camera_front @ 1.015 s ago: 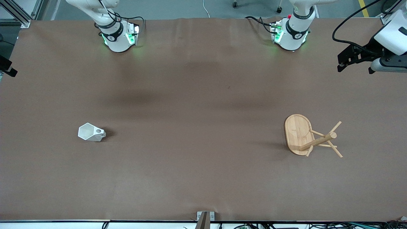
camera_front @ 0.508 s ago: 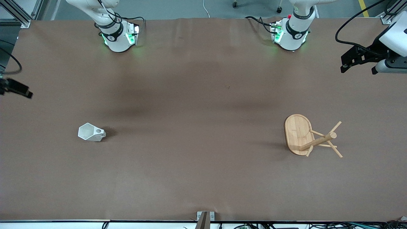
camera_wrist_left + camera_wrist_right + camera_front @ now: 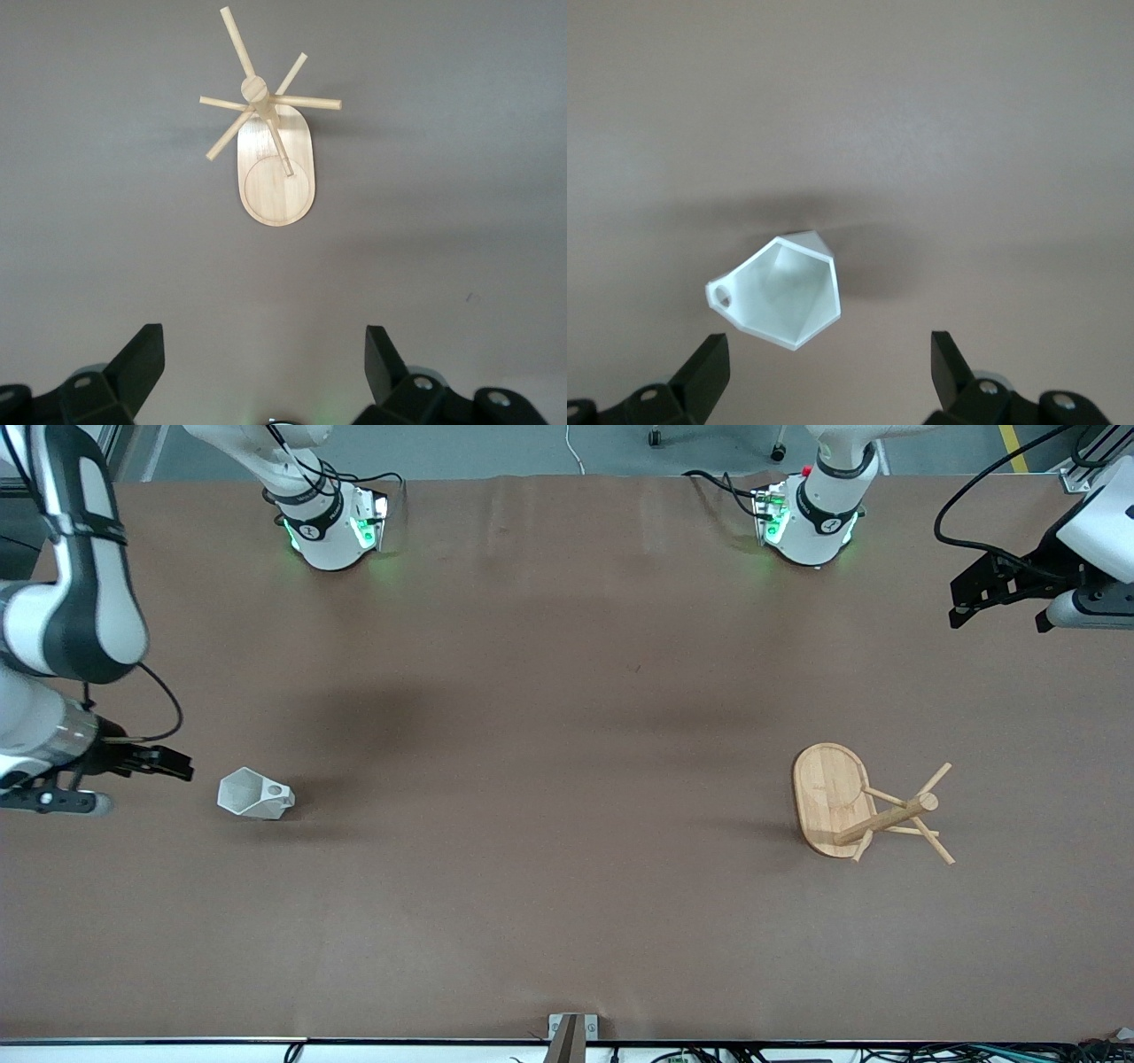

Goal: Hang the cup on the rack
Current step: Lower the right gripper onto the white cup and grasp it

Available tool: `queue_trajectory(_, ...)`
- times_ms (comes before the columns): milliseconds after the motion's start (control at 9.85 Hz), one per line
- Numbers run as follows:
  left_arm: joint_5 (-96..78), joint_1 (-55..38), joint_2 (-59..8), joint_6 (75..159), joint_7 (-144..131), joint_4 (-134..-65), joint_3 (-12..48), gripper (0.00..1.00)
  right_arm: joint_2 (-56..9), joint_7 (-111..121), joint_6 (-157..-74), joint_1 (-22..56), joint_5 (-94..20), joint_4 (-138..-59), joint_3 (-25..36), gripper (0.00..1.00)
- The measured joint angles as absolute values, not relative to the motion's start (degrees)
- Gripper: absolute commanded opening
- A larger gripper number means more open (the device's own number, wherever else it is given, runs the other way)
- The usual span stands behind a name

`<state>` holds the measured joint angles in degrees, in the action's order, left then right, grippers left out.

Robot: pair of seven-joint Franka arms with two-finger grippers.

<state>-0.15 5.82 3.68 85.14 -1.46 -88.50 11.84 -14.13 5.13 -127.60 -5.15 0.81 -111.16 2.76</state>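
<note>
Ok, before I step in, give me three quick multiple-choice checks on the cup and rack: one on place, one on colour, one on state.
1. Where is the cup?
A. On the table toward the right arm's end
B. On a peg of the rack
C. In the left gripper

2. What colour is the cup?
A. Blue
B. White
C. Black

3. How does the right gripper stand?
A. Shut on the cup
B. Shut on a peg
C. Open, beside the cup, holding nothing

Answers:
1 A: it sits on the brown table, well apart from the rack.
2 B: both front and right wrist views show white.
3 C: its fingers are spread, cup untouched. The left gripper waits open above the table edge.
</note>
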Motion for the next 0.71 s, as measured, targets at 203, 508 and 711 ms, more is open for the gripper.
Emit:
queue_trajectory(203,-0.15,5.82,3.67,85.13,-1.45,-88.49,11.85,1.00,-16.67,7.84,-141.37,-5.14,0.81,-119.53,2.75,0.96)
queue_trajectory(508,-0.14,5.80,3.67,85.13,-1.45,-88.48,11.88,1.00,-20.28,11.39,-145.57,-5.24,0.81,-121.28,2.85,0.74)
queue_trajectory(711,-0.14,5.81,3.67,85.13,-1.45,-88.48,11.88,1.00,-20.60,11.69,-146.10,-5.24,0.81,-121.20,2.84,0.61)
